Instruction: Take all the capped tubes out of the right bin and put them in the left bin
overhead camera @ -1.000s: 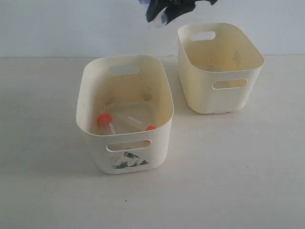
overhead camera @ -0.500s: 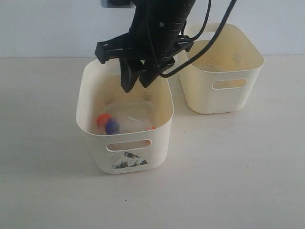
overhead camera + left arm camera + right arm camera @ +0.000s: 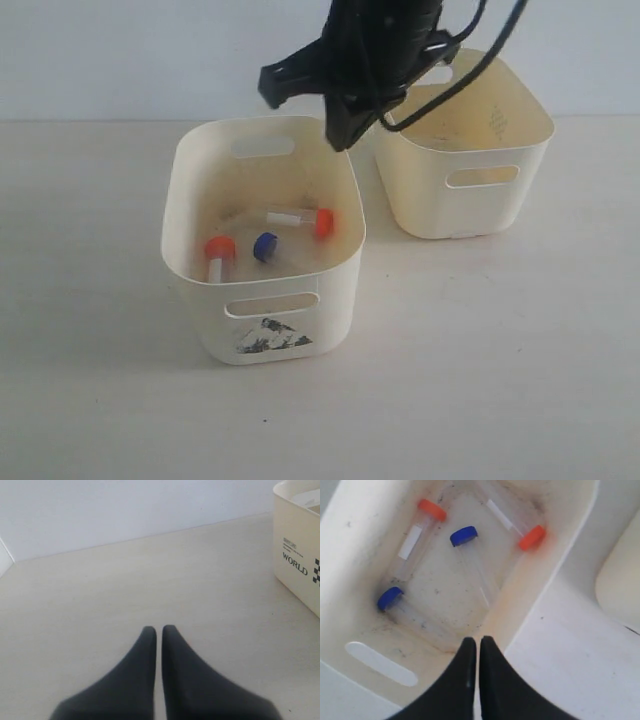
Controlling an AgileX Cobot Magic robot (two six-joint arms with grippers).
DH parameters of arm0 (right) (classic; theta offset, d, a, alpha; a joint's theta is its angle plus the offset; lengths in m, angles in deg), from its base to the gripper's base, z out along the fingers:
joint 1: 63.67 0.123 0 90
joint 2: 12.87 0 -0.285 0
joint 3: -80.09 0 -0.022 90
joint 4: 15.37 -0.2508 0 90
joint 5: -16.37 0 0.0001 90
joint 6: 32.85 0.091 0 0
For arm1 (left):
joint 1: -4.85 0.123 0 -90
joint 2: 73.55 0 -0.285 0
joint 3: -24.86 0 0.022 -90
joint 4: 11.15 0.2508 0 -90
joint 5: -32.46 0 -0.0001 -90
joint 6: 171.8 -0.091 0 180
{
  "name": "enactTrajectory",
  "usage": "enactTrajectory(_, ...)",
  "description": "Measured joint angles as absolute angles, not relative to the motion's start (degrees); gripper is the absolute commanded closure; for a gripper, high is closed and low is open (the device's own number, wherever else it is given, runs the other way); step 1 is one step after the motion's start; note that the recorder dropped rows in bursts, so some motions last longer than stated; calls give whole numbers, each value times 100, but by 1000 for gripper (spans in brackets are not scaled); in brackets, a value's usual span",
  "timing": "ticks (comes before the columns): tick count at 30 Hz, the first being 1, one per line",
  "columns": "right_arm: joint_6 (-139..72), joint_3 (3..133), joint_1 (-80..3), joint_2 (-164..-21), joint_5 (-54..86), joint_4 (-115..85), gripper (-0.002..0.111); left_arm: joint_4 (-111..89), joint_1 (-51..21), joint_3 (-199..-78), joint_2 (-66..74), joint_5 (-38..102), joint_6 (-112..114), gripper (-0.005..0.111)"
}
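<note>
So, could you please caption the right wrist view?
Empty, shut right gripper over the left bin, which holds four capped tubes.

Cream on the left bin [image 3: 190, 190], with a black mountain picture [image 3: 273, 338] and dark grime specks across the bottom. Cream too on the right bin [image 3: 440, 210], with a faint green sprig mark [image 3: 497, 122]. Clear capped tubes [image 3: 463, 535], orange- and blue-capped. Black right gripper [image 3: 474, 642].

Bright, even light, soft faint shadows (foreground slightly blurred)

left bin [image 3: 195, 310] cream plastic, matt (bottom grimy); capped tubes [image 3: 412, 542] clear plastic
</note>
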State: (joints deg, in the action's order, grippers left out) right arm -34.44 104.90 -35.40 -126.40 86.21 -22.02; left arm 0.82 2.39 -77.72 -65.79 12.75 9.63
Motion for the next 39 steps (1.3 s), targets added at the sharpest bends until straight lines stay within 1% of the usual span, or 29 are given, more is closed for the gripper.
enactTrajectory(5, -3612, 9840, -4102, -11780, 8600, -2131, 106, 82, 239, -7772, -6579, 1275, 963, 102)
enactTrajectory(8, -3653, 9013, -4448, -11135, 8463, -1977, 106, 82, 239, -7772, -6579, 1275, 963, 102)
enactTrajectory(11, -3694, 8077, -4716, -10378, 7929, -1874, 106, 82, 239, -7772, -6579, 1275, 963, 102)
enactTrajectory(17, -3690, 6087, -4905, -8922, 7089, -1767, 106, 82, 239, -7772, -6579, 1275, 963, 102)
enactTrajectory(21, -3622, 5302, -4905, -8019, 6909, -1987, 106, 82, 239, -7772, -6579, 1275, 963, 102)
enactTrajectory(30, -3569, 5082, -4905, -6817, 7060, -2083, 106, 82, 239, -7772, -6579, 1275, 963, 102)
enactTrajectory(39, -3569, 5082, -4905, -6492, 7081, -2083, 106, 82, 239, -7772, -6579, 1275, 963, 102)
